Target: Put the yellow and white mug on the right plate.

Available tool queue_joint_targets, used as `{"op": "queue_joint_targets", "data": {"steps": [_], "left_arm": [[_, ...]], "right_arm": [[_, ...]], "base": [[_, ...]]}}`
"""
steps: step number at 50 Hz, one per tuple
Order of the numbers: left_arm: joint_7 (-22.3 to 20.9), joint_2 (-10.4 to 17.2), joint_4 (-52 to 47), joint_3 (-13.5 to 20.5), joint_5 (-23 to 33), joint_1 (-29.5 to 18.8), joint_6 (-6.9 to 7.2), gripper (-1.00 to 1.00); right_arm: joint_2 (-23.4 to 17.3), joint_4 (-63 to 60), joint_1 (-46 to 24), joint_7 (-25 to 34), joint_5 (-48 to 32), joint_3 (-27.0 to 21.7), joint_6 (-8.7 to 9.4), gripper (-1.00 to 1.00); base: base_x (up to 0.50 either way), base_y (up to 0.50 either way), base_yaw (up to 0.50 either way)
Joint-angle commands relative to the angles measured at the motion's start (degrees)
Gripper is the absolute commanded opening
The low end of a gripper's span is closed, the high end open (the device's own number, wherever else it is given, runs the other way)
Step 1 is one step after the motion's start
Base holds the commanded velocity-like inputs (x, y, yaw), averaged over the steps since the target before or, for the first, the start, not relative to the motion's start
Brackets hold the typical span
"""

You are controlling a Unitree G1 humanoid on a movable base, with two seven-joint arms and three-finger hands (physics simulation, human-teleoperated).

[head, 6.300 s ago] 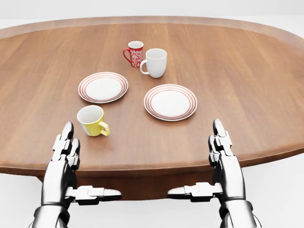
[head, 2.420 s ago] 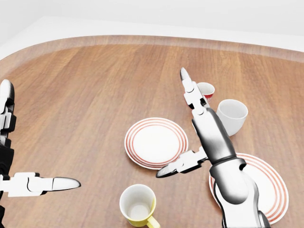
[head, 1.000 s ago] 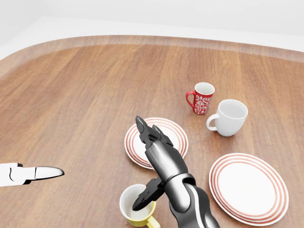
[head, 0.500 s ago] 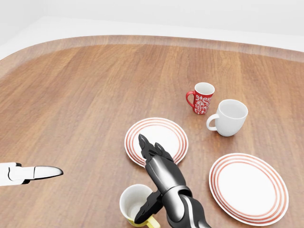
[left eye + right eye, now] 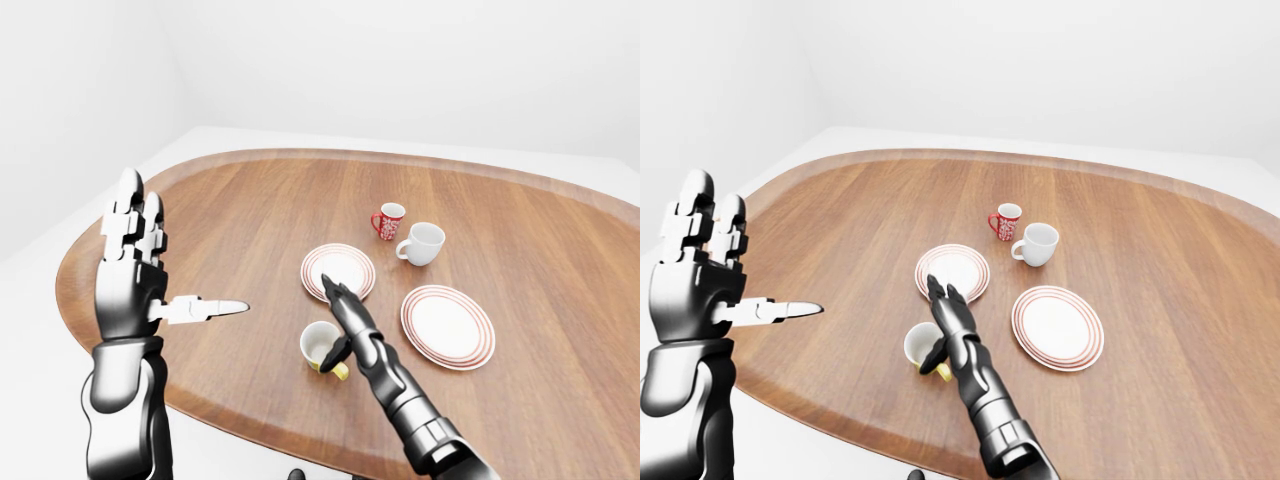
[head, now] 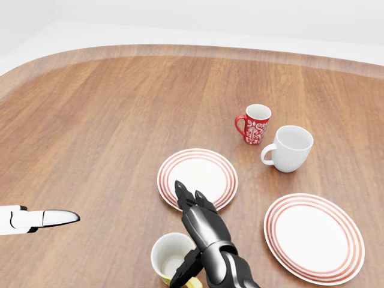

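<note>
The yellow and white mug (image 6: 170,259) stands upright on the wooden table (image 6: 108,120) at the bottom of the head view, handle towards the bottom right. My right hand (image 6: 191,237) is open at the mug's right side. Its fingers (image 6: 187,201) point up over the lower rim of the left plate (image 6: 201,168), and its thumb (image 6: 183,273) hangs by the mug's rim and handle. The right plate (image 6: 314,237), white with red rings, lies empty to the right. My left hand (image 5: 150,275) is open and raised far left, apart from everything.
A red patterned mug (image 6: 255,124) and a plain white mug (image 6: 291,148) stand above the two plates. The table's curved edge (image 5: 200,400) runs close below the yellow mug in the left-eye view.
</note>
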Motion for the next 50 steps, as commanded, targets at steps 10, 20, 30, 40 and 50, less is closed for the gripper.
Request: {"op": "queue_joint_targets", "data": {"steps": [10, 20, 30, 40, 50], "left_arm": [[0.0, 0.0, 0.2, -0.1, -0.1, -0.1, 0.00, 1.00], [-0.1, 0.0, -0.4, 0.1, -0.1, 0.1, 0.00, 1.00], [-0.1, 0.0, 0.0, 0.1, -0.1, 0.0, 0.00, 1.00], [0.0, 0.2, -0.1, 0.2, -0.3, -0.2, 0.00, 1.00], [0.0, 0.2, -0.6, 0.4, -0.3, -0.1, 0.00, 1.00]], "right_arm": [[0.4, 4.9, -1.1, -1.8, -0.3, -0.2, -1.65, 1.00], [0.5, 5.2, -0.8, -1.9, -0.4, -0.1, -1.54, 1.00], [0.5, 7.1, -0.6, -2.6, -0.1, -0.1, -2.85, 1.00], [0.5, 9.0, -0.8, -2.9, 0.2, -0.3, -3.83, 1.00], [0.4, 12.0, -1.7, -4.2, 0.3, -0.6, -4.78, 1.00]], "base": [[0.00, 0.00, 0.00], [0.00, 0.00, 0.00], [0.00, 0.00, 0.00], [0.00, 0.00, 0.00], [0.00, 0.00, 0.00]]}}
